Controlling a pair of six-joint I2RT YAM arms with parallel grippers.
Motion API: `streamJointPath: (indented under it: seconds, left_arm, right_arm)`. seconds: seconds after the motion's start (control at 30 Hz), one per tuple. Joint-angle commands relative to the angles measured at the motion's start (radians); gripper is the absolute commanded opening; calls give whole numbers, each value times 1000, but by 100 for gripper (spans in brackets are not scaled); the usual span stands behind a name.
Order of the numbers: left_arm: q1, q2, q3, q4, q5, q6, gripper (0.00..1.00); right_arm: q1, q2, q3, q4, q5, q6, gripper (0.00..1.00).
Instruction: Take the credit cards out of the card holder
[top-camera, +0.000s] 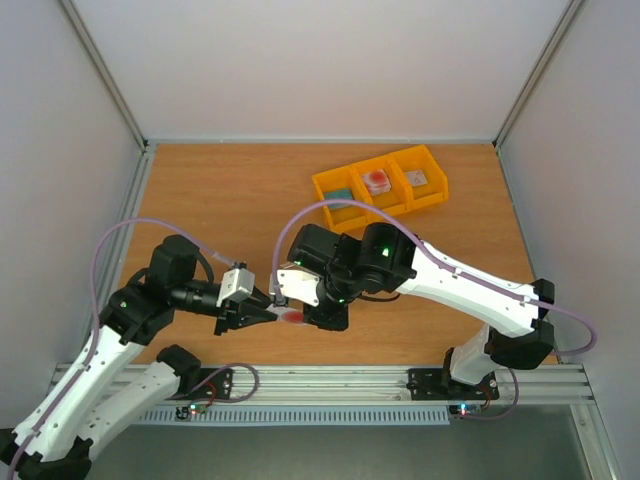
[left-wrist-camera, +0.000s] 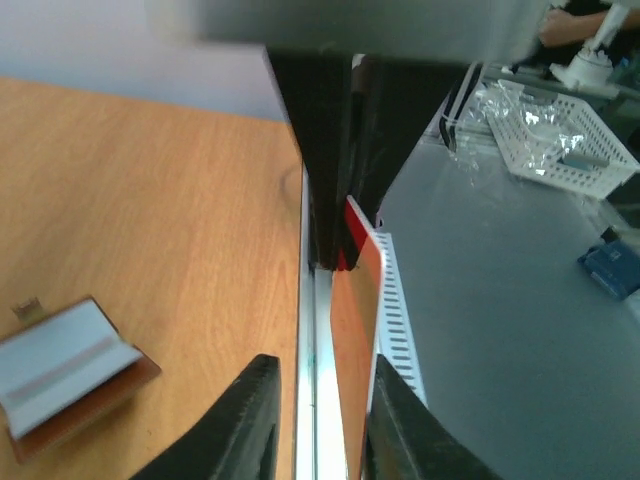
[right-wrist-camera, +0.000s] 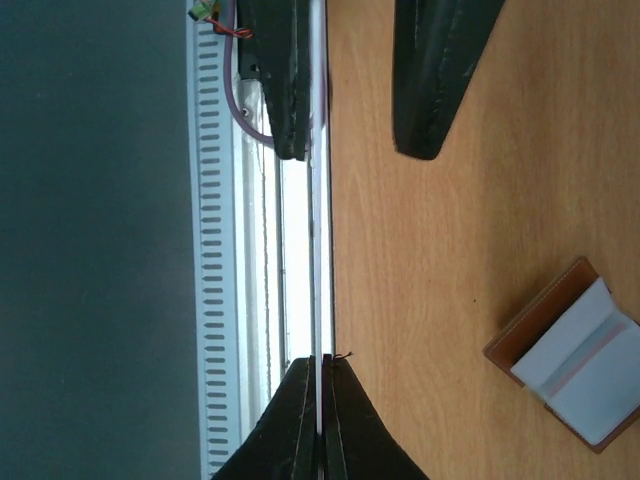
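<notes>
left wrist view: our right claw (right-wrist-camera: 320, 365) pinches the credit card (left-wrist-camera: 356, 330), left claw (left-wrist-camera: 325, 380) parted astride it; we judge it light, stiff, slick, best gripped across flat faces.

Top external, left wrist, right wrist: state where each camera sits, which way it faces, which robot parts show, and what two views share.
Top external: above and behind the bases, looking down on the table; left arm and right arm show.
Left wrist: on the left arm, facing past its left hand at the right hand pinching a red credit card.
Right wrist: on the right arm, facing past the shut right hand at the open left hand.
Shared: both wrist views show the open card holder.
</notes>
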Motion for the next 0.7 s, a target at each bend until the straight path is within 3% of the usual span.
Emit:
streamJointPath:
  seconds: [0.0,0.07,0.17,0.27,0.33,0.37,0.4,0.47,0.57,0.67]
  left_arm:
    - [-21,-4,1,78,36,-39,16]
    - [-31,-12,-5,77,41,-54,3]
    - [-37,-24,-16,87,5,-103,0]
    - [-37,-35,-29,218,-143,-289,0]
    - [-28,-22,-19,296,-278,-547,0]
    - [-21,-17,-13,321,-324,-616,0]
    - [-4,-19,-12,350,-360,-706,0]
    - [20,-28,-28,464,-371,-888,0]
    - [28,-63,-75,714,-350,-1096,0]
    - [74,-83,-78,796,-456,-1185,0]
  right_arm:
    - [13,12,24,-9,23,-33,1]
    - [13,11,27,-4,37,-33,1]
    - [13,4,23,10,78,-31,2]
    - [13,-55,-24,115,277,-28,26]
    - [11,-150,-115,272,473,-72,48]
    - [10,-210,-175,373,554,-128,53]
    - [10,-281,-256,518,629,-200,63]
    - [10,-412,-496,909,753,-415,81]
    - [10,-509,-782,1618,752,-810,90]
    - [12,-447,-881,1974,661,-1150,94]
